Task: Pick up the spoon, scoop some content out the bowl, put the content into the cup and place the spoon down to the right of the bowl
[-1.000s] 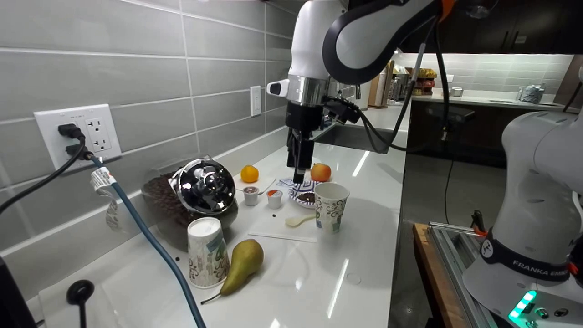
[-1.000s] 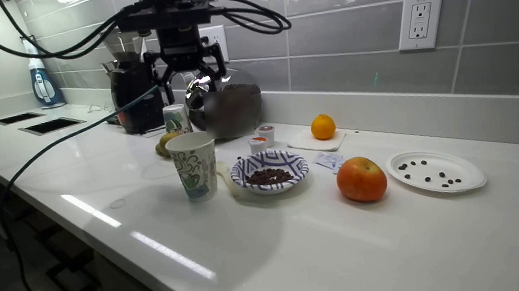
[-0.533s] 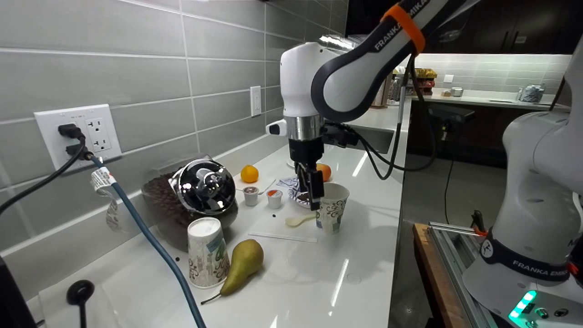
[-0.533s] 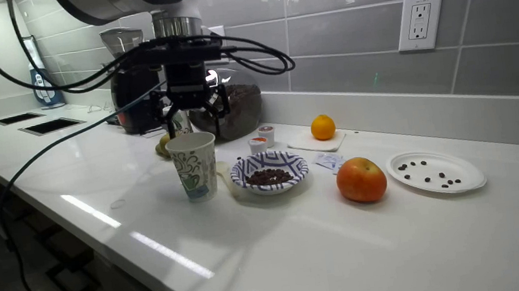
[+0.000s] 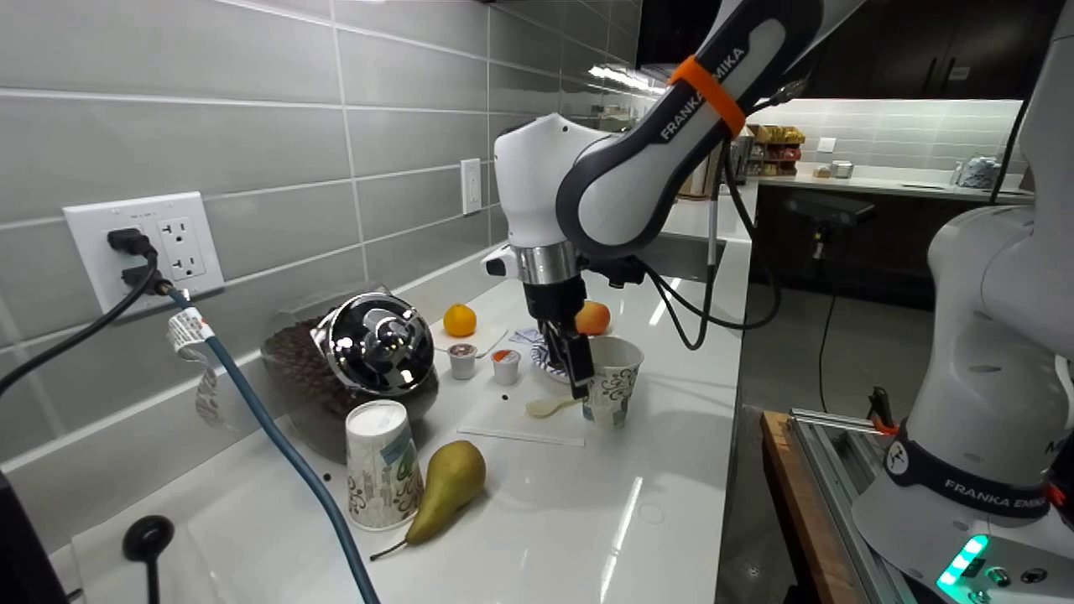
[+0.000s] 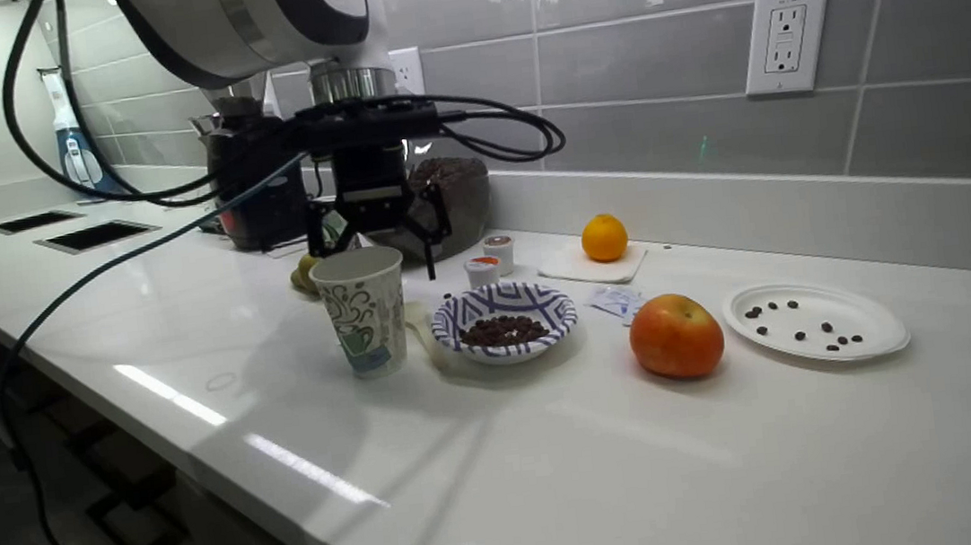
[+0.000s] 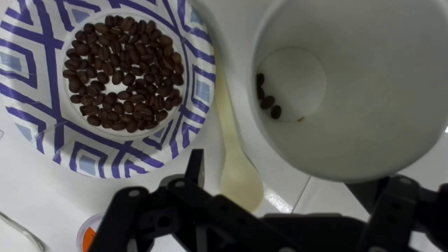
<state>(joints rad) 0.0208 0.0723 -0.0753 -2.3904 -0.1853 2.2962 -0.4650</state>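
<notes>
The task's things are carried close together by the white worktop [image 6: 650, 463], presumably so that only a short transfer is needed. The gripper [image 5: 579, 387] is held low with its jaws spread and nothing grasped, a stance judged to be meant for a pickup. The patterned paper bowl [image 7: 45, 87] is set flat as the supply. The printed cup [image 6: 365, 326] is stood upright just beside it, mouth upward for filling; part of the gripper is hidden by its rim in the wrist view, so contact between them cannot be told. The pale spoon [image 7: 243, 182] is laid between bowl and cup, its broad end seen between the parted jaws, its handle apparently running under the bowl's edge; a grasp is likely to be cramped by both. Dark beans [image 7: 122, 63] are gathered in the bowl for scooping; a few are seen inside the cup.
</notes>
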